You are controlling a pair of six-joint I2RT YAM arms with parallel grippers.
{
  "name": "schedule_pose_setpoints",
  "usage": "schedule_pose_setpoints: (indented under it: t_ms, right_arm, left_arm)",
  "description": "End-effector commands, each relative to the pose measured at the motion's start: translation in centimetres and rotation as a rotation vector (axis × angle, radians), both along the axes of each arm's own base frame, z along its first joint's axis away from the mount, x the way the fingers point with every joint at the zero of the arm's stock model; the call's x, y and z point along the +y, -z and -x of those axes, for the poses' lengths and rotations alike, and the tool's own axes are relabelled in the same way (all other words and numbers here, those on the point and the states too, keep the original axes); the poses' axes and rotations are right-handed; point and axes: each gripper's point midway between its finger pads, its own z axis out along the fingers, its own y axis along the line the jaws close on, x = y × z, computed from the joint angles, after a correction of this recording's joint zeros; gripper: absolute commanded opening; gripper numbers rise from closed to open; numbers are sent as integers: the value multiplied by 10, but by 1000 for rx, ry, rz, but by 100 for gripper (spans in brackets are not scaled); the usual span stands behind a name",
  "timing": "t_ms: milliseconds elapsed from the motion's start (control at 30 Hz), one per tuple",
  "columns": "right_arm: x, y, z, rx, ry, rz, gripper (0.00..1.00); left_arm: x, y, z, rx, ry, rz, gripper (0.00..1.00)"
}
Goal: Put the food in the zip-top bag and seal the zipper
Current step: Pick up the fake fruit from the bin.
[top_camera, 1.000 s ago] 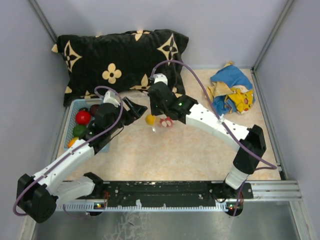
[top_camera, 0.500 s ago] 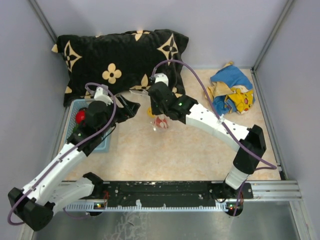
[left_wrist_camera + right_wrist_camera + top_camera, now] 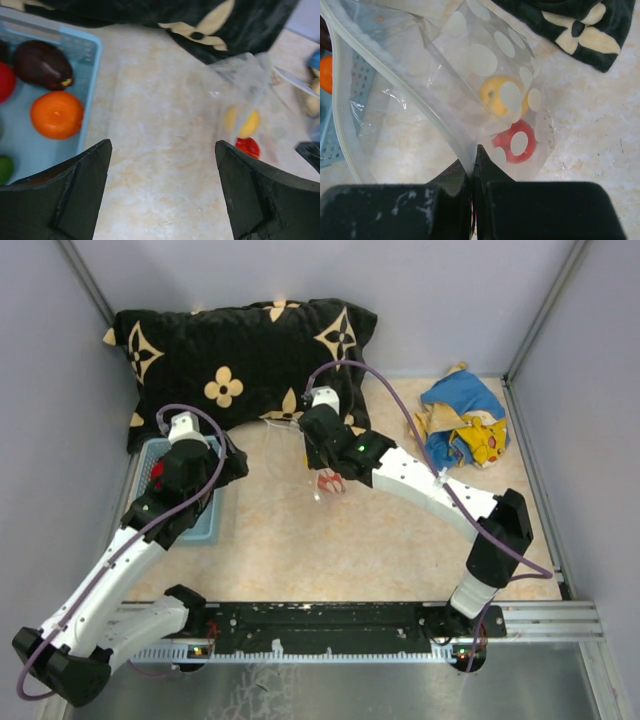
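Note:
My right gripper is shut on the pale zipper strip of the clear, white-dotted zip-top bag and holds its mouth up; it shows in the top view. A yellow piece of food and a red one lie inside the bag. My left gripper is open and empty above the table between the basket and the bag; in the top view it sits at the basket's right edge. An orange, a dark purple piece, a red one and a green one lie in the basket.
The light blue basket stands at the left. A black pillow with cream flowers lies along the back. A blue-and-yellow cloth lies at the back right. Grey walls close in both sides.
My left gripper has drawn back to the left, away from the bag and toward the basket. The right gripper has kept its hold on the bag, nearly still.

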Motion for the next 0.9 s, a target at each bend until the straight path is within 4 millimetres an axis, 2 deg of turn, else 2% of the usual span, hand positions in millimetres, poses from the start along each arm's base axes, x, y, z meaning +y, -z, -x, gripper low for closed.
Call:
schedule_pose_setpoints:
  t_ms: [0, 133, 333, 533, 867]
  right_arm:
    - [-2, -17, -6, -64, -1, -20, 0]
    - [-3, -15, -7, -73, -15, -2, 0]
    - [0, -8, -6, -67, -48, 14, 0]
    - [-2, -4, -6, -65, -48, 28, 0]
    - [-4, 5, -9, -59, -39, 40, 0]
  left_arm:
    - [38, 19, -3, 61, -103, -83, 90]
    - [68, 48, -12, 135, -156, -31, 91]
    - [100, 85, -29, 248, -211, 7, 93]
    - [120, 114, -44, 349, -234, 41, 95]
    - [138, 139, -62, 518, -246, -71, 96]
